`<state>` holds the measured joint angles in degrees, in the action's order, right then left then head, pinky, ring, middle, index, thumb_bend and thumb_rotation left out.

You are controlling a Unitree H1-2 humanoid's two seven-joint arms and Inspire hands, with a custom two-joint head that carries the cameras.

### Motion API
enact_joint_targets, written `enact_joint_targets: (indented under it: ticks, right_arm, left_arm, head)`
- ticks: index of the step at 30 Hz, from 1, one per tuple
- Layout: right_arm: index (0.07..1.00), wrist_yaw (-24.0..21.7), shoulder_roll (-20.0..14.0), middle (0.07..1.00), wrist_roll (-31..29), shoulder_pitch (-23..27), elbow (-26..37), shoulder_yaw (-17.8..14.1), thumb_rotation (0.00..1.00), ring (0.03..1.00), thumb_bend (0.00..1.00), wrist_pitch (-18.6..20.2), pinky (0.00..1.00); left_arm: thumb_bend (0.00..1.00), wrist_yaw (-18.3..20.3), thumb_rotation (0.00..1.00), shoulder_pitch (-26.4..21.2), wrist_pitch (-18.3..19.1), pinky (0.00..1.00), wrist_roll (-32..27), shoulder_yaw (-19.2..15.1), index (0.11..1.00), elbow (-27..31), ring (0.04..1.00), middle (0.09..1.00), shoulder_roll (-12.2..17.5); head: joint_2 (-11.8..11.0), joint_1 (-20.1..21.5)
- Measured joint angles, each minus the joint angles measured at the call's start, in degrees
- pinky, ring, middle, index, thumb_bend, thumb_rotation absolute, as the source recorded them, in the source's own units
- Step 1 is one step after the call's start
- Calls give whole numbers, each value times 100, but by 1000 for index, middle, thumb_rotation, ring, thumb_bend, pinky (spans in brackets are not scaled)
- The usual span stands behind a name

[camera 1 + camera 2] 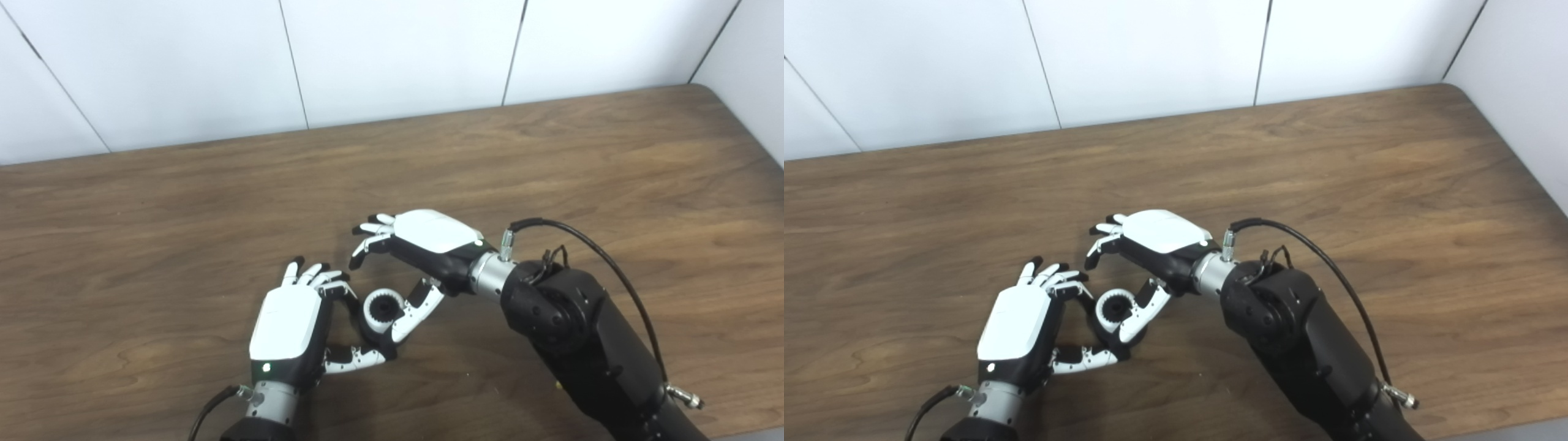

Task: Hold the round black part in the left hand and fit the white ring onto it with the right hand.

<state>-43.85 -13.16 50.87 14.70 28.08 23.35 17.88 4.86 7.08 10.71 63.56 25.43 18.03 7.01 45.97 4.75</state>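
The round black part (369, 334) rests on the wooden table (551, 159) with the white ring (383, 308) seated on its top; a toothed black bore shows through the ring. My left hand (288, 324) cups the part, fingers on its left side and thumb curled under its near side. My right hand (422, 242) hovers just behind and to the right, fingers spread and bent above the table. Its thumb lies along the ring's right edge. The same scene shows in the right eye view, with the ring (1115, 308) between the two hands.
A white panelled wall (392, 55) runs along the table's far edge and right side. My right forearm (582, 343), with a looping black cable, covers the near right of the table.
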Motion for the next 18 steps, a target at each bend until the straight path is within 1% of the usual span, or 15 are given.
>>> enact_joint_targets:
  ticks: [2, 5, 8, 9, 14, 15, 18]
  right_arm:
    - [757, 0, -3, 948, -1, 0, -1, -14, 377, 1000, 1000, -2, 1000]
    - [760, 1, -2, 949, -11, 1, -2, -22, 382, 1000, 1000, -1, 1000]
    - [760, 1, 0, 949, -15, 0, -6, -37, 380, 1000, 1000, -1, 1000]
    - [762, 1, 2, 949, -16, 0, -8, -44, 382, 1000, 1000, -1, 1000]
    - [764, 8, 1, 948, -12, -1, -43, -54, 383, 1000, 1000, -1, 1000]
    - [763, 9, 1, 947, -13, 0, -44, -58, 381, 1000, 1000, -1, 1000]
    - [762, 47, 1, 947, -17, -1, -65, -70, 383, 1000, 1000, -5, 1000]
  left_arm:
    - [864, 32, 344, -8, 0, 1000, 18, -9, 744, 7, 887, 811, 2]
    - [918, 105, 364, -34, -1, 1000, 20, -29, 797, 27, 888, 827, 22]
    - [948, 241, 380, -47, -1, 1000, 4, -66, 840, 73, 895, 842, 36]
    - [962, 270, 399, -46, -1, 1000, -7, -79, 872, 87, 902, 854, 36]
    - [994, 475, 433, -30, -1, 1000, -29, -136, 907, 229, 905, 863, 60]
    - [998, 497, 434, -18, -1, 1000, -46, -156, 902, 256, 908, 866, 67]
    - [1000, 573, 420, 13, 0, 1000, -165, -223, 837, 310, 923, 873, 63]
  head:
    - [-9, -9]
    - [-17, -61]
    - [-18, -70]
    - [-18, -88]
    - [-18, -123]
    - [-18, -123]
    - [-18, -176]
